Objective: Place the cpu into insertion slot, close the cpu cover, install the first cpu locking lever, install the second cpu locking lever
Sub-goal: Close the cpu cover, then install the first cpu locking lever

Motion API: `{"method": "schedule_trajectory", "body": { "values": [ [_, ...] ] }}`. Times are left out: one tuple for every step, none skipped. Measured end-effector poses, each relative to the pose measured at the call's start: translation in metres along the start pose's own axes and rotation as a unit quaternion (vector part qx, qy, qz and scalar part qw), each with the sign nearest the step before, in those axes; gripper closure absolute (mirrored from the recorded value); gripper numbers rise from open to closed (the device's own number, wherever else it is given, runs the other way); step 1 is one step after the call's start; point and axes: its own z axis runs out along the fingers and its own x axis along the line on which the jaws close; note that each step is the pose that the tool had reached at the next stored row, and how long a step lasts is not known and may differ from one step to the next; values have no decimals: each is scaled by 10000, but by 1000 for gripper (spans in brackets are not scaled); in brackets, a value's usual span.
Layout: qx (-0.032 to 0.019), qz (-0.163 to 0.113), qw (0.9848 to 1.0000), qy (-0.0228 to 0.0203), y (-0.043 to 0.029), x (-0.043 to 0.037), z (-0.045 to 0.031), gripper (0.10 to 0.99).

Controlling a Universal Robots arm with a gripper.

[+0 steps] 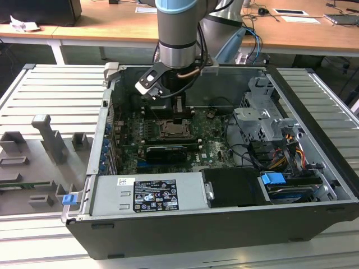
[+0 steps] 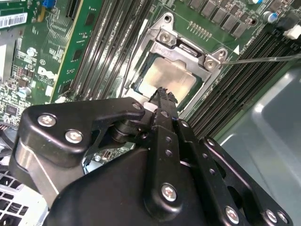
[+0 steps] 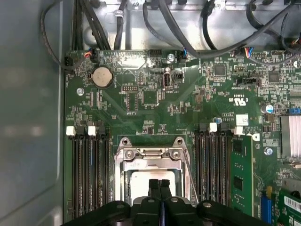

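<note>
In the exterior view my gripper point(image 1: 178, 117) reaches down into the open computer case, right over the insertion slot point(image 1: 171, 130) on the green motherboard. In both wrist views the silvery-beige cpu point(image 2: 169, 77) point(image 3: 141, 181) lies inside the slot. The cpu cover point(image 2: 165, 38) point(image 3: 151, 154) lies down as a metal frame around it. My gripper point(image 2: 162, 92) point(image 3: 160, 184) is shut, its two black fingers pressed together with nothing between them, tips at the cpu's edge. A thin locking lever point(image 2: 263, 59) point(image 3: 189, 175) sticks out beside the socket.
Black memory slots point(image 3: 87, 174) flank the socket on both sides, one holding a green module point(image 3: 240, 174). Cable bundles point(image 3: 197, 28) run along the case wall beyond the board. A drive cage point(image 1: 263, 117) and a power supply point(image 1: 148, 196) fill the case's other parts.
</note>
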Motion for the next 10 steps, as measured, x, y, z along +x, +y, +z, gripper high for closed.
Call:
{"method": "schedule_trajectory", "body": {
  "values": [
    [0,0,10000,0,-4,0,0,980],
    [0,0,10000,0,-8,0,-1,980],
    [0,0,10000,0,-12,0,0,980],
    [0,0,10000,1,-26,0,-1,980],
    [0,-1,10000,0,-35,0,-2,980],
    [0,-1,10000,0,-36,-1,-3,980],
    [1,0,10000,-1,-37,-2,-10,980],
    [0,0,10000,0,-36,-1,-23,980],
    [0,0,10000,0,-35,-1,-32,980],
    [-1,0,10000,2,-35,-1,-33,980]
  ]
}}
